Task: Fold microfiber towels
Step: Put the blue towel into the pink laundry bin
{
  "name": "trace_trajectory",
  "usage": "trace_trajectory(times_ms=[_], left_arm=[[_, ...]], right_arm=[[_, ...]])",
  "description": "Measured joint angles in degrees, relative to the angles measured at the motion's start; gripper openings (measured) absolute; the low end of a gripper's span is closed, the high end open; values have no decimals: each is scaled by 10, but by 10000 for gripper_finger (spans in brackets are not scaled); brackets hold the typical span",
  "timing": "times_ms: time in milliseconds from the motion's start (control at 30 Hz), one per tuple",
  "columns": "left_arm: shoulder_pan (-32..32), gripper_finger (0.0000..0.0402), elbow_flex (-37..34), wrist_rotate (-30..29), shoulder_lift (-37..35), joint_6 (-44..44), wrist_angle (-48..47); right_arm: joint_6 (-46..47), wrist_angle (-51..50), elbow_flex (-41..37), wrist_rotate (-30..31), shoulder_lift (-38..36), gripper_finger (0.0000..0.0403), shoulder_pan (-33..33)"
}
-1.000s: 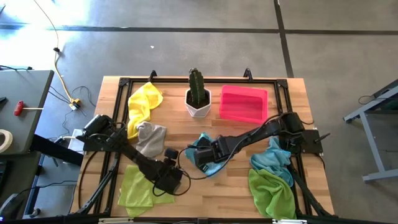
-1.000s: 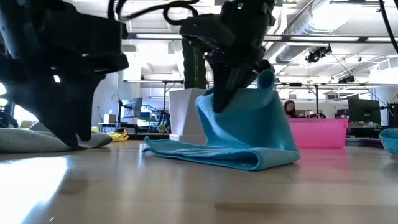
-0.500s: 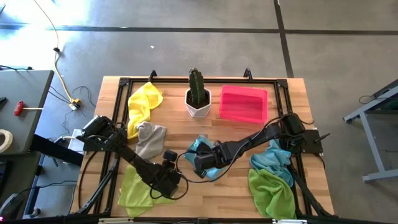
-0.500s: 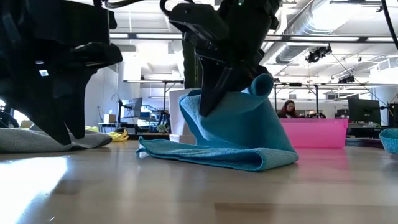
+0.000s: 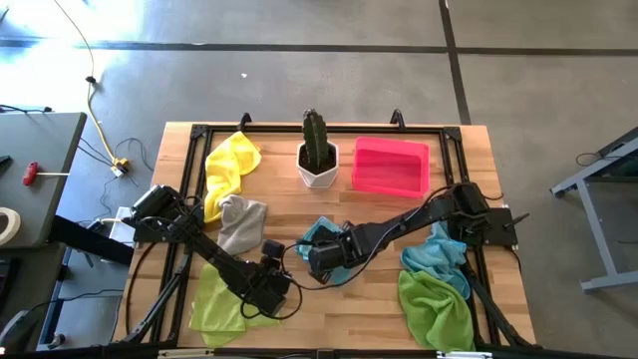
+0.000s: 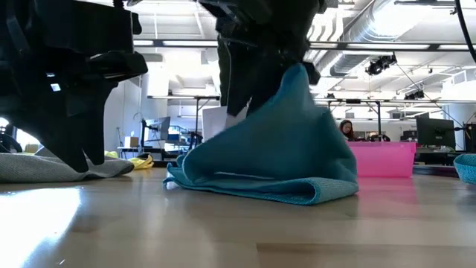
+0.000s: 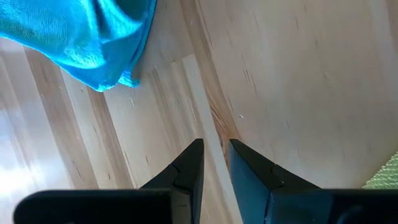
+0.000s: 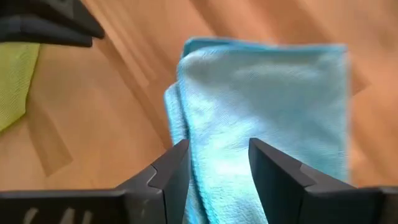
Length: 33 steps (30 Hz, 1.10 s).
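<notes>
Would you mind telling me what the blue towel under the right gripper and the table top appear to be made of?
The blue towel looks like soft, fuzzy microfiber cloth: matte nap and limp folds. The table top looks like light, smooth-finished wooden planks with visible grain and seams, probably butcher block.

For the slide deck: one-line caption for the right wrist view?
Right gripper, fingers apart, just letting go of the folded light blue towel, its upper part still raised off the wooden table.

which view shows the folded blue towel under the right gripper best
The right wrist view: the light blue towel fills it, layered edges clear. The low view shows its side profile; the high view mostly hides it under the arm; the left wrist catches a corner.
</notes>
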Motion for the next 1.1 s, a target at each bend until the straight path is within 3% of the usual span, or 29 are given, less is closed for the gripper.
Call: trace_trajectory(times_ms=[200, 333, 467, 833, 967, 1100], left_arm=[[0, 66, 0, -27, 0, 0, 0], [0, 66, 0, -36, 0, -3, 0], [0, 66, -8, -47, -1, 2, 17], [21, 66, -14, -55, -1, 76, 104], [36, 66, -14, -51, -1, 89, 119], [51, 66, -14, -58, -1, 88, 125]], right_arm=[[-27, -158, 95, 90, 0, 156, 7], [35, -265, 92, 154, -1, 156, 15], [90, -245, 26, 116, -1, 156, 22], [76, -13, -133, -24, -1, 155, 49], [55, -48, -129, -28, -1, 155, 50], [5, -129, -104, 7, -20, 155, 55]])
